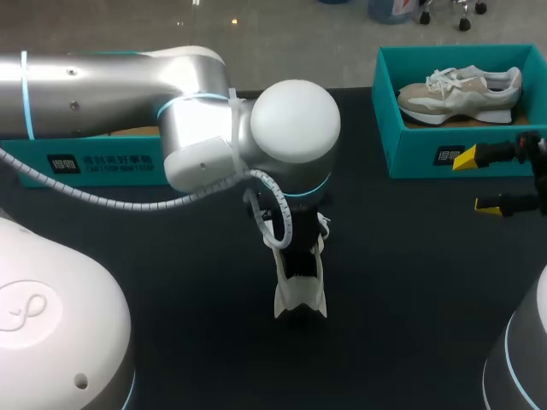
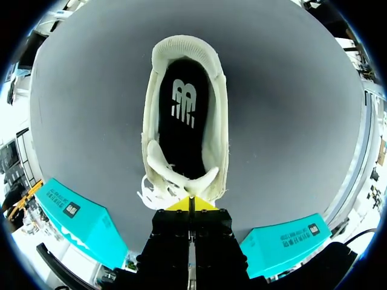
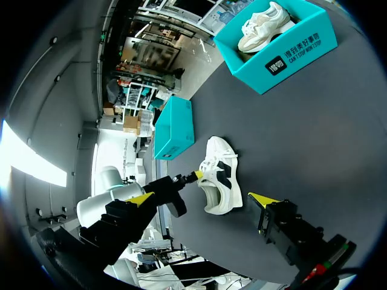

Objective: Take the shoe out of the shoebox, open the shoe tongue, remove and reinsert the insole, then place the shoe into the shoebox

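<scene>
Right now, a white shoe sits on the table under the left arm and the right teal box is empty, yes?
No: the right teal box holds a beige shoe, as the head view shows. The white shoe does sit on the table under the left arm.

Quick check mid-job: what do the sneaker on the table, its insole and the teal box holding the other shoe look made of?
White and black low sneaker: probably textile with smooth synthetic panels, matte; its collar rim looks textured and padded. Flat black insole: likely fabric-topped foam, matte, white printed logo. Teal rectangular box: seemingly cardboard, smooth printed finish, thin straight walls, crisp corners.
</scene>
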Robot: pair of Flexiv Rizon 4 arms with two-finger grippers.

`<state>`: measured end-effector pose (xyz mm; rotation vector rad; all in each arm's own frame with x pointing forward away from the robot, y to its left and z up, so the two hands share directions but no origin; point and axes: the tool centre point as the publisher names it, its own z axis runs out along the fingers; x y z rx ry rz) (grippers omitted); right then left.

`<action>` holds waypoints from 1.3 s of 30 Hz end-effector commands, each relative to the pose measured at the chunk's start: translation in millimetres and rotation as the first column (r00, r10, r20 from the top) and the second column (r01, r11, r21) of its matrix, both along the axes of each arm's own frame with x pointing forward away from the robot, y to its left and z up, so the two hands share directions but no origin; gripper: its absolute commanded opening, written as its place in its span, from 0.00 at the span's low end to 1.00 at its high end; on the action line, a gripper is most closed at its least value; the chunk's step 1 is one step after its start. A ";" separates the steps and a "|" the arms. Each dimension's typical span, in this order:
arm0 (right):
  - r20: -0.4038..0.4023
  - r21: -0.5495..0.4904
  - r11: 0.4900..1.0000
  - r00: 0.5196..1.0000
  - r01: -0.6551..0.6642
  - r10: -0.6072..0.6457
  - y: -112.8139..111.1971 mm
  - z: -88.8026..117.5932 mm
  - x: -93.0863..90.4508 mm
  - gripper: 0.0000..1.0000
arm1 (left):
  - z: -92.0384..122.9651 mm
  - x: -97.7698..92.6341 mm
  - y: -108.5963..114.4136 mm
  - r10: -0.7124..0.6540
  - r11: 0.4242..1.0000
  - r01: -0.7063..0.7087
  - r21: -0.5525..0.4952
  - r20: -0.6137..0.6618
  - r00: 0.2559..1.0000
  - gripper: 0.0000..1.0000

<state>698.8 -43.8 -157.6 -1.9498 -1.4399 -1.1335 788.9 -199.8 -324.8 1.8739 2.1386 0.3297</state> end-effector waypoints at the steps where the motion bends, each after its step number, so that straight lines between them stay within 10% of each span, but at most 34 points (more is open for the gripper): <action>1: -0.002 -0.003 1.000 1.000 0.003 -0.003 0.8 -0.5 -0.6 1.00 | 0.6 -2.6 1.5 -0.005 1.000 0.005 0.000 -0.002 1.000 0.00; 25: -0.002 -0.003 1.000 1.000 0.003 -0.003 0.8 -0.5 -0.6 1.00 | -2.2 -21.0 -8.5 0.157 0.987 -0.158 -0.022 -0.059 0.986 0.00; 29: -0.002 -0.003 1.000 1.000 0.003 -0.003 0.8 -0.5 -0.6 1.00 | 12.8 -21.3 -8.6 0.365 0.925 -0.375 -0.063 -0.129 0.922 0.00; 33: -0.002 -0.003 1.000 1.000 0.003 -0.003 0.8 -0.5 -0.6 1.00 | 22.1 -18.7 -7.7 0.664 0.716 -0.692 -0.095 -0.213 0.717 0.00; 39: -0.002 -0.003 1.000 1.000 0.003 -0.003 0.8 -0.5 -0.6 1.00 | 24.5 -21.6 -7.1 0.616 0.737 -0.666 -0.116 -0.292 0.732 0.00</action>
